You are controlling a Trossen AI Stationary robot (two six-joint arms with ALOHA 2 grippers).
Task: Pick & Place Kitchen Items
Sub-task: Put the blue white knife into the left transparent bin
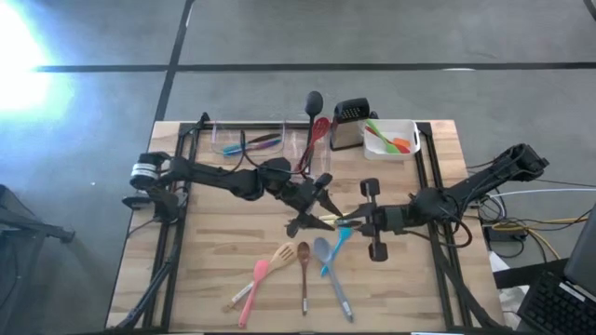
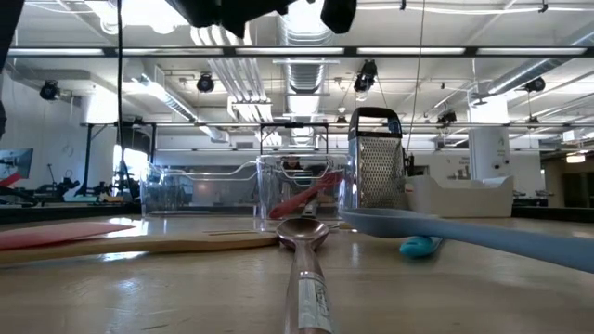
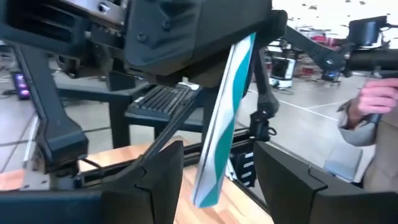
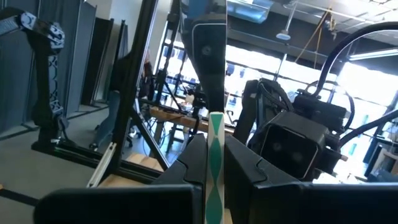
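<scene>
My right gripper (image 1: 352, 221) is over the table's middle, shut on a flat teal-and-white striped utensil (image 3: 224, 118), which also shows edge-on as the thin utensil (image 4: 215, 155). My left gripper (image 3: 217, 180) faces it, open, one finger on either side of the utensil's free end without touching it; from above the left gripper (image 1: 315, 209) is just left of the right one. On the near half of the table lie a pink spatula (image 1: 253, 284), a wooden spatula (image 1: 279, 256), a brown spoon (image 1: 304, 270), a grey spoon (image 1: 332, 277) and a blue spoon (image 1: 337, 244). My right gripper pinches the utensil's flat handle (image 4: 215, 140) between its two fingers, on its two broad faces. The fingers come level from the table's right side. The utensil is lifted clear of the table, and its free end (image 3: 206, 190) reaches out between my left gripper's fingers.
At the far edge stand a clear tub (image 1: 244, 141) with utensils, a clear tub (image 1: 296, 144) with a red spatula and a black ladle (image 1: 313, 100), a steel grater (image 1: 349, 123) and a white tub (image 1: 407, 140) with green-orange tools. A person's hand (image 3: 373, 102) shows beyond the table.
</scene>
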